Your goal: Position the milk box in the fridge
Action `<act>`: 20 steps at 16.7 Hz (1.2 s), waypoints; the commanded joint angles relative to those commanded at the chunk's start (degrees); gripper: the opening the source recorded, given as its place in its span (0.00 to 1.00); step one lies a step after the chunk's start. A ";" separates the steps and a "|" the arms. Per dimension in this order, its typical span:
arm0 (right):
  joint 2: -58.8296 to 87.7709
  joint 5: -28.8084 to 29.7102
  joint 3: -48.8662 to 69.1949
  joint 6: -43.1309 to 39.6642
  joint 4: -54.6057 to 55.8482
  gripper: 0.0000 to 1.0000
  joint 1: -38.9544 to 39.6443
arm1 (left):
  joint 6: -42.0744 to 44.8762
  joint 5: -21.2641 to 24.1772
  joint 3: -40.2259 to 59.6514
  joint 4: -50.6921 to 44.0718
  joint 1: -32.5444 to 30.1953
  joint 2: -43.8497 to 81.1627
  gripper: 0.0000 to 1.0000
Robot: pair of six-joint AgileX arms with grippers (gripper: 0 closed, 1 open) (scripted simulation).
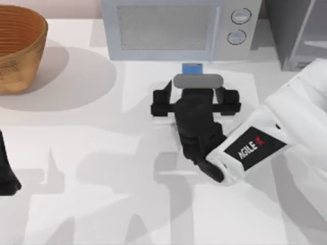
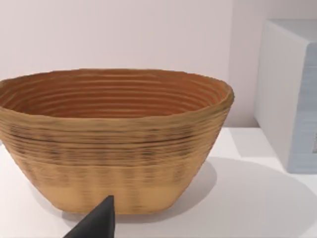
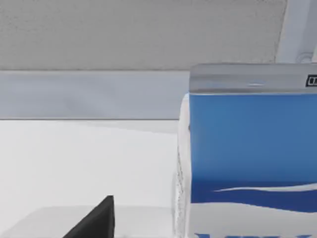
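- The milk box (image 1: 192,68) is seen upright on the tabletop (image 1: 102,153), just in front of the microwave (image 1: 179,28); only its blue top is exposed from above, the rest being covered by the right arm's wrist.
- In the right wrist view the milk box (image 3: 247,148) is shown very close, with its blue face, white swoosh and grey top edge; its lower band is cut off.
- The right pincer (image 1: 192,76) is placed directly at the carton, presumably for a grasp. Whether contact is made, or how wide the fingers are, cannot be told.
- One dark fingertip (image 3: 96,220) is visible beside the carton, clear of it.
- The fridge (image 1: 299,33) is found at the far right corner, cropped by the frame; its door state is hard to make out.
- The left pincer (image 1: 7,173) is parked at the left edge, mostly cut off, facing the basket (image 2: 114,139); its opening cannot be told.
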 joint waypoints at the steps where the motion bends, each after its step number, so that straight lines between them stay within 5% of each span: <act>1: 0.20 0.64 0.43 0.24 -0.29 1.00 0.70 | 0.00 0.00 0.00 0.00 0.00 0.00 1.00; 5: 2.55 3.01 4.62 1.09 -2.47 1.00 3.23 | 0.00 0.00 0.00 0.00 0.00 0.00 1.00; 15: 6.70 -3.90 11.99 -1.48 -4.04 1.00 -3.98 | 0.00 0.00 0.00 0.00 0.00 0.00 1.00; 20: 6.70 -3.90 11.99 -1.48 -4.04 0.62 -3.98 | 0.00 0.00 0.00 0.00 0.00 0.00 1.00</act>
